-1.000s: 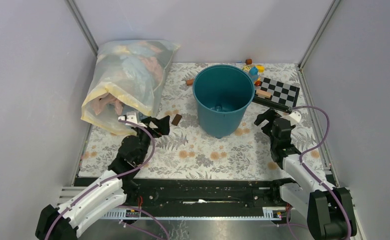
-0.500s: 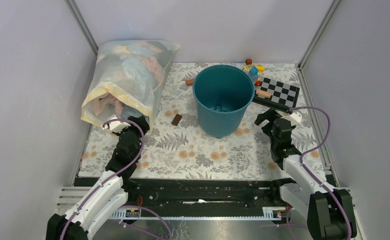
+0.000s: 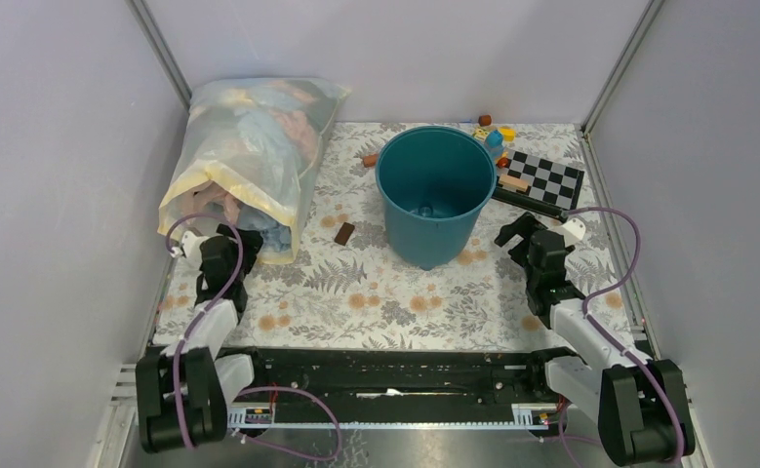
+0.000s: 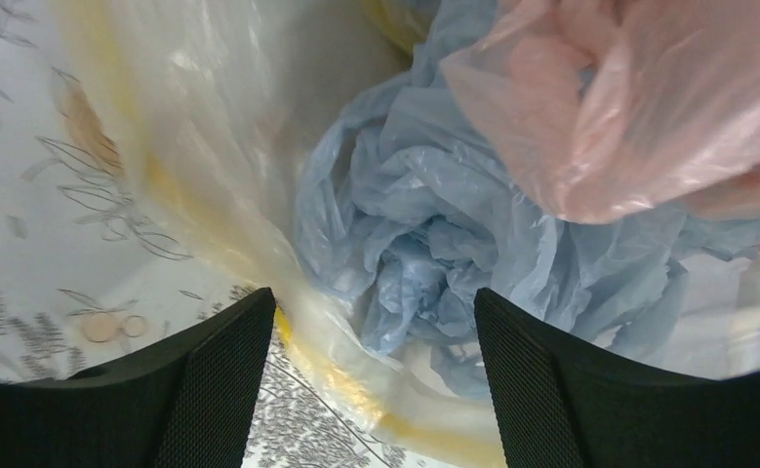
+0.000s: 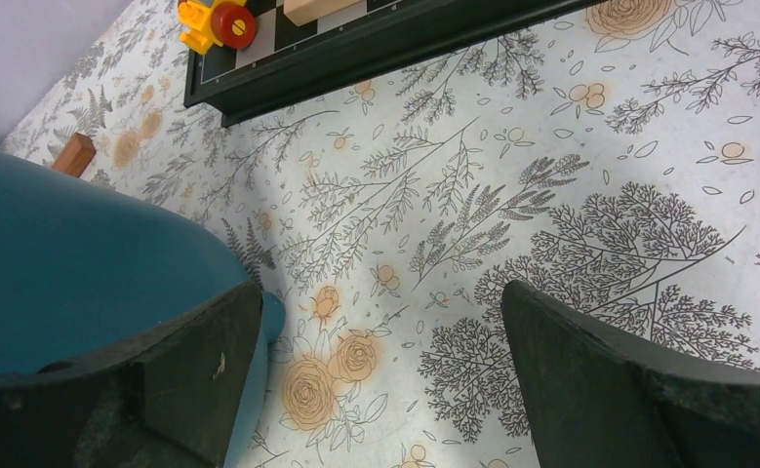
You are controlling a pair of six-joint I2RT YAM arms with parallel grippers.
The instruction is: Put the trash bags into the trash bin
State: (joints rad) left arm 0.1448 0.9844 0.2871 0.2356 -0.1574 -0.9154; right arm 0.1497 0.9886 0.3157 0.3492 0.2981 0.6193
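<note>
The pale-blue crinkly trash bag [image 4: 454,244] lies crumpled inside the mouth of the large clear yellowish bag [image 4: 210,166]; its blue shows at that mouth in the top view [image 3: 261,224]. No lettering shows. My left gripper [image 4: 376,385] is open and empty, its jaws just in front of the yellowish bag's rim, also seen in the top view [image 3: 240,237]. The teal trash bin [image 3: 432,190] stands upright mid-table. My right gripper [image 3: 519,230] is open and empty beside the bin's right wall [image 5: 63,263], low over the cloth [image 5: 380,380].
A pink plastic bag [image 4: 639,97] sits above the blue one inside the yellowish bag [image 3: 249,146]. A small brown block [image 3: 344,232] lies left of the bin. A checkerboard [image 3: 541,180] and small toys [image 3: 498,132] lie behind the right gripper.
My left arm has swung left, from near the brown block to the mouth of the yellowish bag. The right arm has not moved.
</note>
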